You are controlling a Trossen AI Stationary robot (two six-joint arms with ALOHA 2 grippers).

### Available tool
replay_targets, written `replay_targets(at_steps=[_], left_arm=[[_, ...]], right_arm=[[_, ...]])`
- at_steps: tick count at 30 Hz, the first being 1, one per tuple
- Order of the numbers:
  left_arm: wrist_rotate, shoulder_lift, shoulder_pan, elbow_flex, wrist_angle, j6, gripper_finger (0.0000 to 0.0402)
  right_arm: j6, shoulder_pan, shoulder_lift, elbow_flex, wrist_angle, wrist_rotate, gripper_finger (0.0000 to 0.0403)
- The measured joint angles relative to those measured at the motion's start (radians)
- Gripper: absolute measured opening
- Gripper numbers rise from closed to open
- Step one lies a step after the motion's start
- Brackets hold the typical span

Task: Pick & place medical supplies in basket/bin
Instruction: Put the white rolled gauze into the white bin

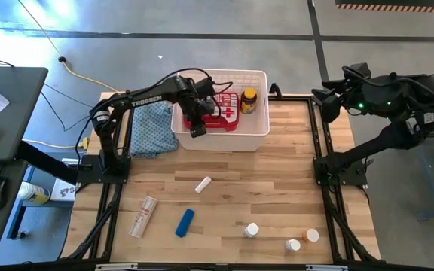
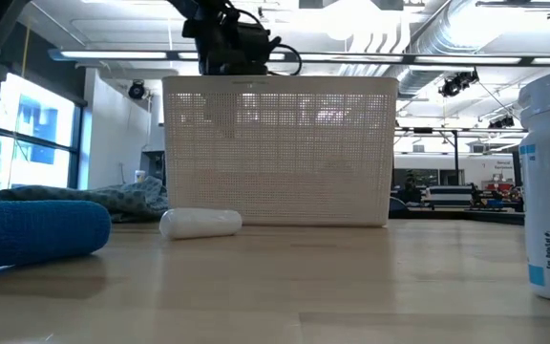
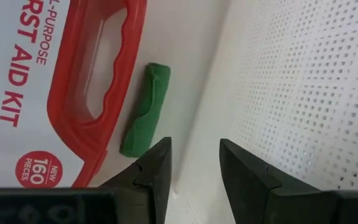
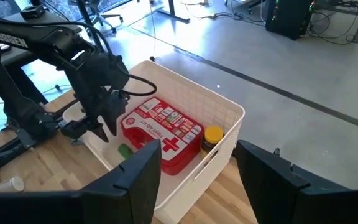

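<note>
The white basket (image 1: pixel 221 109) stands at the table's far middle. In it lie the red first-aid case (image 1: pixel 226 113), the amber yellow-capped bottle (image 1: pixel 249 100) and a green tube (image 3: pixel 146 112), which lies flat on the basket floor between the case's handle and the slotted wall. My left gripper (image 3: pixel 194 165) is open and empty, reaching down into the basket's near left corner (image 1: pixel 197 129) just above the green tube. My right gripper (image 4: pixel 197 174) is open and empty, high off the table's far right corner (image 1: pixel 330 98).
On the table lie a white tube (image 1: pixel 203 184), a blue tube (image 1: pixel 184 223), a long pale tube (image 1: pixel 143 216) and three small white pill bottles (image 1: pixel 252 229) (image 1: pixel 293 245) (image 1: pixel 312 235). The blue patterned cloth (image 1: pixel 153 128) lies left of the basket.
</note>
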Motion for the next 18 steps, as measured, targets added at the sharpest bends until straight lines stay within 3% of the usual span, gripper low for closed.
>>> replay_targets(at_steps=[8,18], left_arm=[[-0.012,0.000,0.000,0.166,-0.007,-0.012,0.0168],[-0.017,-0.002,-0.013,0.468,-0.076,-0.192,0.0167]], right_arm=[[-0.005,0.000,0.000,0.000,0.000,0.000,0.0199],[-0.018,0.000,-0.003,0.000,-0.022,-0.038,0.0199]])
